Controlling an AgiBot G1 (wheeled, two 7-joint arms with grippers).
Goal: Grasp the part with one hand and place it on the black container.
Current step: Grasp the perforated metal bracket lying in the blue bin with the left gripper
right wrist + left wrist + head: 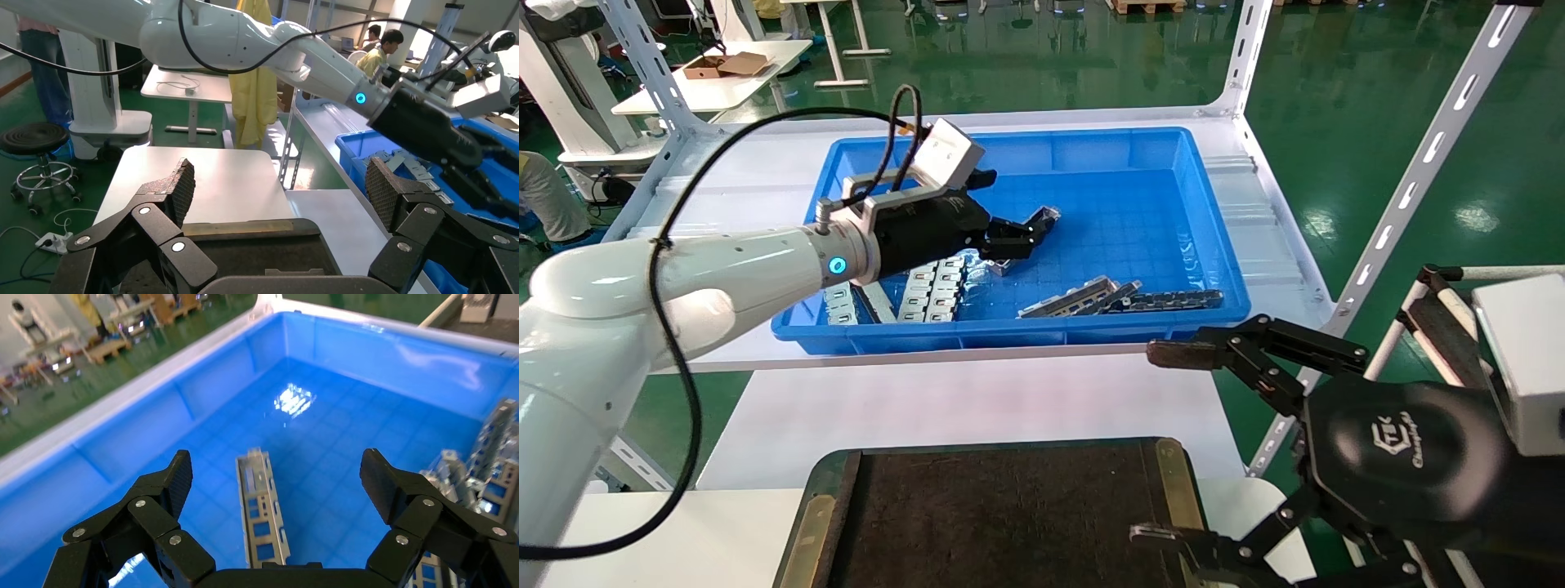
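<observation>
Hovering over a silver channel part inside the blue bin, the left tool is spread wide and grips nothing.

The left tool (1032, 231) reaches into the blue bin (1140, 147), its fingers (171, 481) straddling the part (262, 508), which lies flat on the bin floor, apart from both pads. More slotted pieces (932, 290) lie nearby. The right tool (1164, 441), also released and empty, hangs beside the black container (1001, 514) on the tabletop (977, 400).
</observation>
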